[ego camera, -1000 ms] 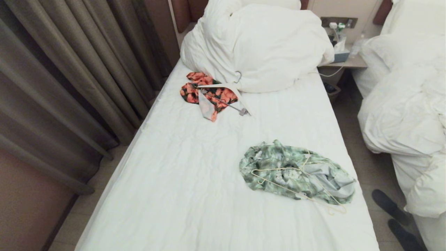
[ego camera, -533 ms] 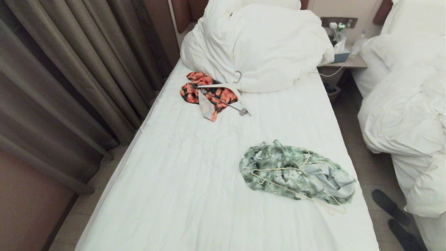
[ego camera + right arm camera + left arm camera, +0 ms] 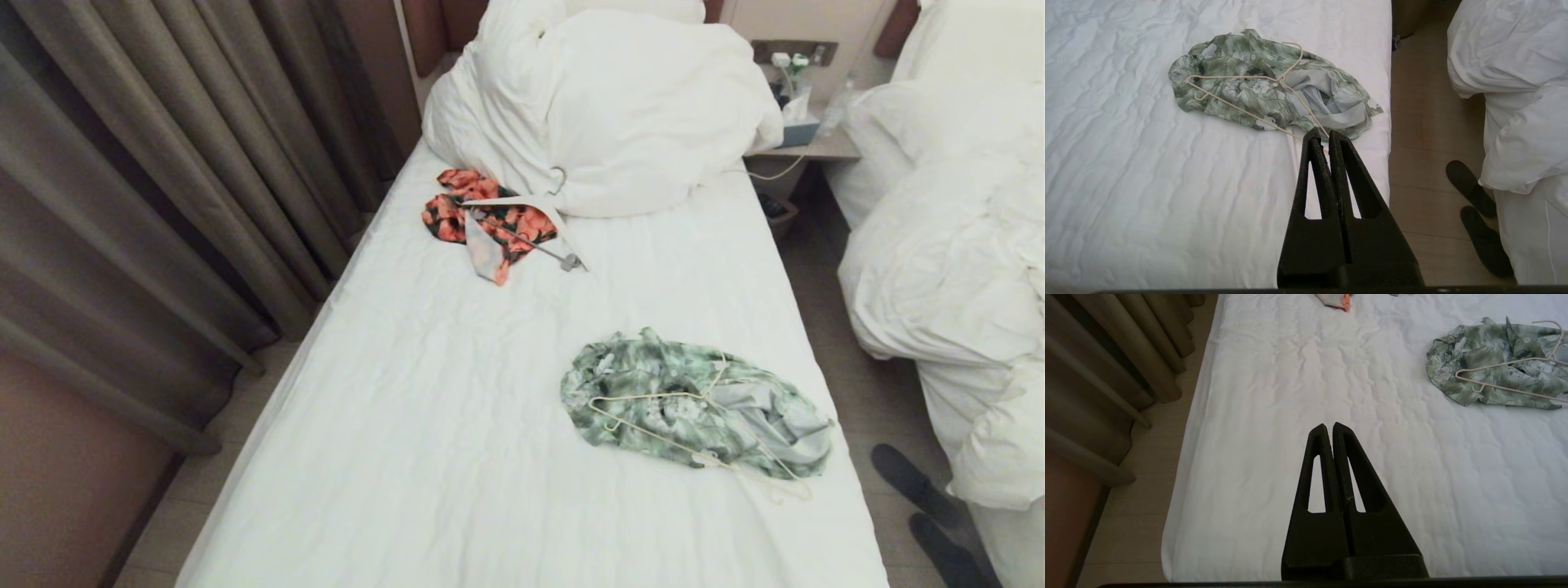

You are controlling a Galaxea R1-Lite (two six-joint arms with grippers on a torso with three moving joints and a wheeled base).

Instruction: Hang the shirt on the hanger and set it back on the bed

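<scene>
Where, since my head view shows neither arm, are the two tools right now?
Observer: The left tool is shut and empty, over bare sheet on the bed, well apart from the shirt.
Operator: And the right one?
Observer: The right tool is shut and empty too, with its tips in front of the near corner of the hanger that lies across the shirt.

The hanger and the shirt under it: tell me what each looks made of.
The hanger: thin wire by the look, cream, perhaps coated; its slim bent outline suggests so. The shirt: soft light woven fabric, matte, green-and-white print; it lies crumpled in loose folds on the bed.
</scene>
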